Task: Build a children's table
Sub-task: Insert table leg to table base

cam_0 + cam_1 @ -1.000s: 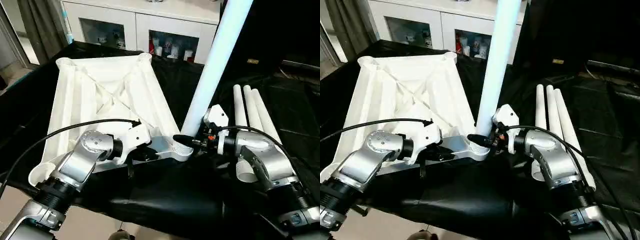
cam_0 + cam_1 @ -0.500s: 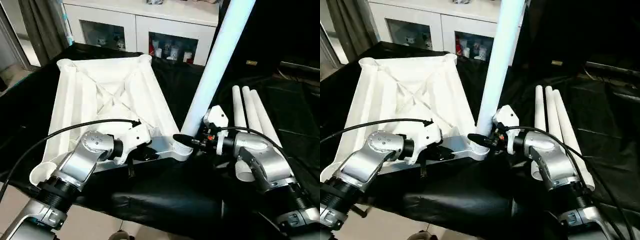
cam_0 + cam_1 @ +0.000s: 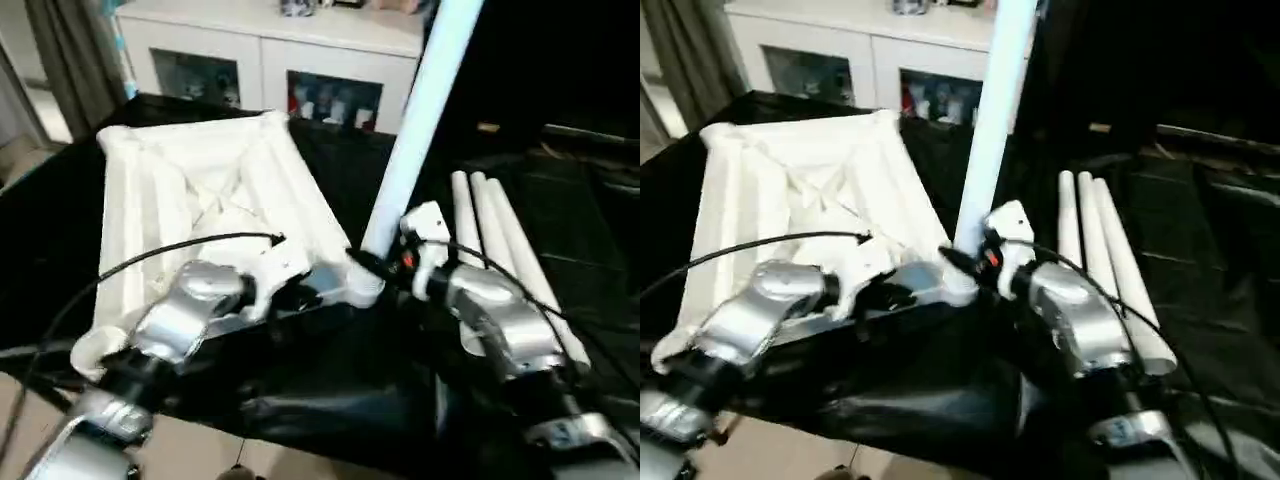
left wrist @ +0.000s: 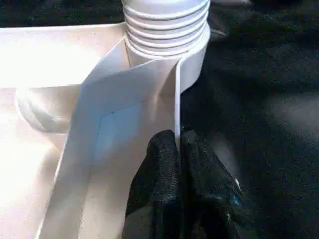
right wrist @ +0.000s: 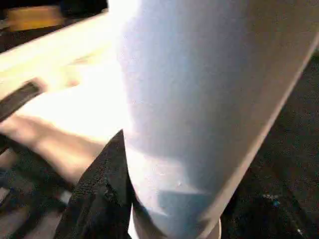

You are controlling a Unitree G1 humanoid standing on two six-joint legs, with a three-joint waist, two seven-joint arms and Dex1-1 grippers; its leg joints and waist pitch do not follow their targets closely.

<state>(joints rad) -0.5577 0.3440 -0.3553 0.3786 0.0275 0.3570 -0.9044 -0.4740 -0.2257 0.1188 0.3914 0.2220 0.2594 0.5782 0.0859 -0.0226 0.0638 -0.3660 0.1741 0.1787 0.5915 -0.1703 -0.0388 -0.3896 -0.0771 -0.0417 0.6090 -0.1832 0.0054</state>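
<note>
Leg-fitting step: at frame centre, right tool (image 3: 383, 268) is clamping the upright leg (image 3: 415, 130) in the tabletop (image 3: 190, 190) corner socket, left tool (image 4: 178, 164) pinching the rim; next, twisting it home

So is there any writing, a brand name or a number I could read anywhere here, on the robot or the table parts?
None can be read.
Small yellowish label on the dark surface behind the upright leg: blurred, unreadable.
Items behind the cabinet glass: too small to tell.
Table top, spare legs and the forearms show no lettering.
</note>
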